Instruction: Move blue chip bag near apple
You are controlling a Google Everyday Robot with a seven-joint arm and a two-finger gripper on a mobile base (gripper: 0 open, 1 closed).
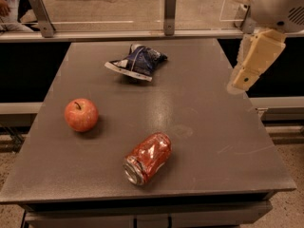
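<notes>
Blue chip bag (137, 61) lies crumpled by the far edge of the table (213, 141), about midway along it. The apple (81, 114) sits upright by the left edge, well apart from the bag. A crushed red can (147, 157) lies on its side near the front edge. The gripper (242, 77) hangs over the right edge, towards the far right corner, carrying nothing and touching nothing; it is spread wide open.
</notes>
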